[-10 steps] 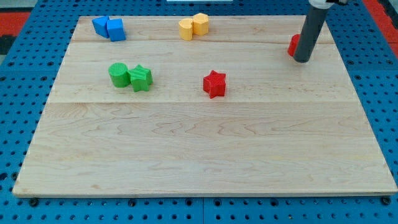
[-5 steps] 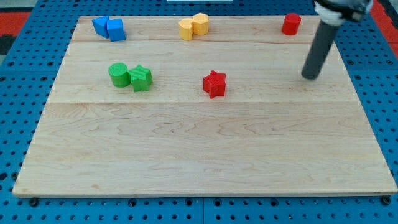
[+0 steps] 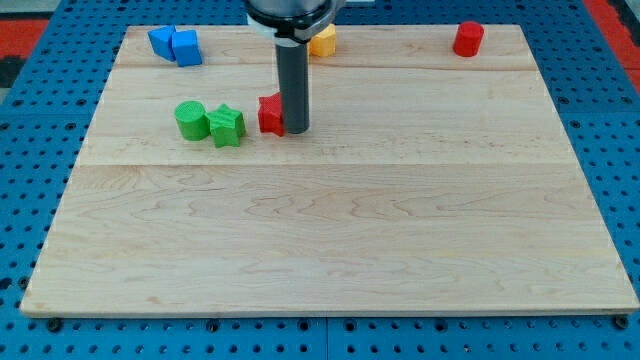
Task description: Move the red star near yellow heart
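The red star (image 3: 270, 114) lies on the wooden board (image 3: 330, 240) left of centre, partly hidden behind my rod. My tip (image 3: 295, 130) rests against the star's right side. The yellow heart is hidden behind the rod near the view's top; only the yellow block beside it (image 3: 323, 42) shows to the rod's right. The star sits well below that yellow pair and just right of the green star (image 3: 227, 126).
A green cylinder (image 3: 191, 120) touches the green star's left side. Two blue blocks (image 3: 175, 45) sit at the top left. A red cylinder (image 3: 467, 39) stands at the top right.
My tip has swept from the board's right side to the left, reaching the red star and pushing it left and slightly up, close to the green star.
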Available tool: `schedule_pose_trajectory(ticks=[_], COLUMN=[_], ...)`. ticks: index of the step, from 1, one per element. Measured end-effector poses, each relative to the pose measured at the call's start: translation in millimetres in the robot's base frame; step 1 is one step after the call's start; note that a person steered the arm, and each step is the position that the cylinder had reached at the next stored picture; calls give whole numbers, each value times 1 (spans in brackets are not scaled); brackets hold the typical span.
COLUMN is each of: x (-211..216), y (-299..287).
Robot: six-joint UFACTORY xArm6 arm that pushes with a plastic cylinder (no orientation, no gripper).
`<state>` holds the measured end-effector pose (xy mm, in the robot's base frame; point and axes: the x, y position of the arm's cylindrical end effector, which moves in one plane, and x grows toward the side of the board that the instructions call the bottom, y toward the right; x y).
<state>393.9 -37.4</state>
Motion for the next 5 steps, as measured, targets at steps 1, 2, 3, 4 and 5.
schedule_pose_trajectory(ticks=[1,2,3,4,5], x=[37,32,-11,-49,-70], y=[-15,-60,-60,-6,57])
